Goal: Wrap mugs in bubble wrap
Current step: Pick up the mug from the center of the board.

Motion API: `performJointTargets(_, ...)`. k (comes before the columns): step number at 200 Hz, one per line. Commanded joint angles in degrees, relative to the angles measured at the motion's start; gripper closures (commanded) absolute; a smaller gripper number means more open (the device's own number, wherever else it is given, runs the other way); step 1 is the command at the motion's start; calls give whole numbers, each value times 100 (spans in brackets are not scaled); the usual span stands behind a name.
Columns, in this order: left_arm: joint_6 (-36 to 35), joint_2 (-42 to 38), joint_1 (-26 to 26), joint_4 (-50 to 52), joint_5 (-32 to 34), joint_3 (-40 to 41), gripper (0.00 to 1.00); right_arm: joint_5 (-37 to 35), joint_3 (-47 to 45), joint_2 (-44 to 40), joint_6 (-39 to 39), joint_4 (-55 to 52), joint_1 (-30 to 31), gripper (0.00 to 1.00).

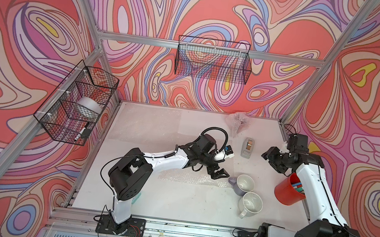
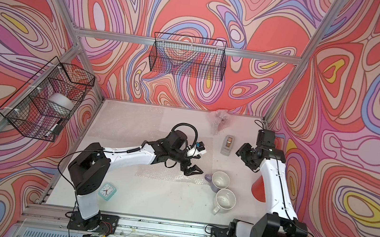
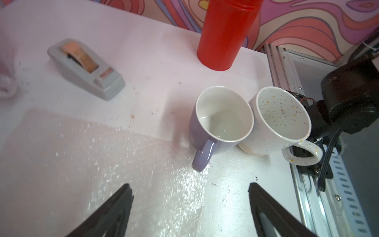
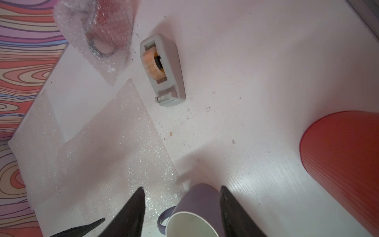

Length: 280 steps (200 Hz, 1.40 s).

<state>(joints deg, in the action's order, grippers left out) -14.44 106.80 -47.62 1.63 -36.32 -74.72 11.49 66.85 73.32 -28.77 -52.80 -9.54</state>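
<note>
Left hand (image 3: pixel 189 185) wide open and empty, low over the near sheet (image 1: pixel 188 177) of bubble wrap, pointing toward the mugs. Right hand (image 4: pixel 182 187) parted too, holding nothing, raised over the bench (image 1: pixel 173 196) near the tape dispenser (image 1: pixel 248 147).

2 flat sheets on the bench; the far sheet (image 1: pixel 148 123) lies bare. Wrap looks light, limp and clingy, so pinch a corner or edge.

Wrapped bundle (image 1: pixel 238 124), reddish inside, sits at the back.

Lavender mug (image 1: pixel 241 184) and speckled white mug (image 1: pixel 251 203) stand upright, touching, unwrapped. The lavender's handle (image 3: pixel 203 158) just reaches the near sheet's edge.

Glazed ceramic: probably heavy, slick, chippable. Take the rim wall or the handle.
</note>
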Motion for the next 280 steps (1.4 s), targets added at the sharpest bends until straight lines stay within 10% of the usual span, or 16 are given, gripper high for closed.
performJointTargets(1,-1419,372,-136,856,-418,-431,14,193,174,-124,143,-139,-51,41)
performJointTargets(280,-2575,2013,-891,2289,686,-2317,91,-308,74,-353,307,-228,-180,43)
